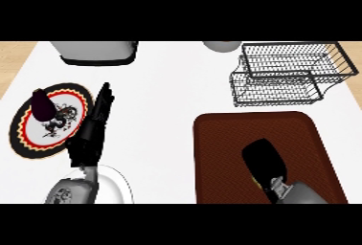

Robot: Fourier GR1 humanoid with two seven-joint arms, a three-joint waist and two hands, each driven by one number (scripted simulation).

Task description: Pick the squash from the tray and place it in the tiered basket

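A dark brown tray (226,143) lies at the lower right of the white counter. My right hand (264,160) is low over the tray's middle, fingers curled down around the squash. Only a thin yellow sliver of the squash (255,180) shows at the hand's lower left edge; the rest is hidden. The black wire tiered basket (283,72) stands behind the tray at the upper right, apart from the hand. My left hand (90,129) rests open at the left, fingers straight and pointing away, beside a patterned plate.
A round patterned plate (28,139) at the left carries a dark purple eggplant (42,105). A white plate (117,184) sits under my left forearm. A grey appliance (99,51) and a grey bowl (222,45) stand along the far edge.
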